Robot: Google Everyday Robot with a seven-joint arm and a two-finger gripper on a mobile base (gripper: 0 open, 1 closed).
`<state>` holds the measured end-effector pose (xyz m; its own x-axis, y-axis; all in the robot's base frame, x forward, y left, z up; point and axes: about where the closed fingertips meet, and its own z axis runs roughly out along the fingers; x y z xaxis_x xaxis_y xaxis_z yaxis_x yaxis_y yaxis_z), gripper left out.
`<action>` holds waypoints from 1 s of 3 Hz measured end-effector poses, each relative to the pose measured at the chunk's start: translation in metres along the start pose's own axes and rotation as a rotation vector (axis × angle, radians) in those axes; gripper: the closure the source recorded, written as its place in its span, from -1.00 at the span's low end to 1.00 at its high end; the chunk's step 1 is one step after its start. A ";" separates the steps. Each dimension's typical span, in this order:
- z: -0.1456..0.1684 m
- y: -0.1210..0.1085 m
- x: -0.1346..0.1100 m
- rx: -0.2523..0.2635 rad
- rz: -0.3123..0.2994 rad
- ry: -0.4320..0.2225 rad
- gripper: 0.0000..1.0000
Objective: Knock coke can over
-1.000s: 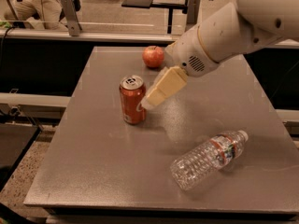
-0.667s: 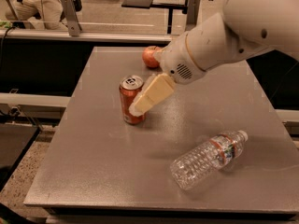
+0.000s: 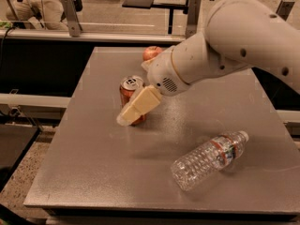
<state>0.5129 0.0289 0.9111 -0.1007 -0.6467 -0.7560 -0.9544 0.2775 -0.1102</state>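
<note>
Gripper (image 3: 126, 119) in front of coke can (image 3: 129, 89), fingers (image 3: 141, 105) open, apple (image 3: 151, 53) behind, bottle (image 3: 208, 159) apart

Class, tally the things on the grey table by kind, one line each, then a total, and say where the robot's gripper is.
coke can: 1
apple: 1
water bottle: 1, lying on its side
Total: 3
The gripper is low in front of the coke can, overlapping it in this view.

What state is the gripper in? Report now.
Gripper: open; it sits in front of the upright coke can.
</note>
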 end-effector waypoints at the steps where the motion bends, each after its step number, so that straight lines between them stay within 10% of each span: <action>1: 0.009 -0.003 0.001 0.001 0.009 -0.012 -0.71; 3: 0.012 -0.011 0.003 0.011 0.035 -0.035 0.36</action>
<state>0.5270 0.0326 0.9022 -0.1243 -0.6111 -0.7818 -0.9472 0.3077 -0.0899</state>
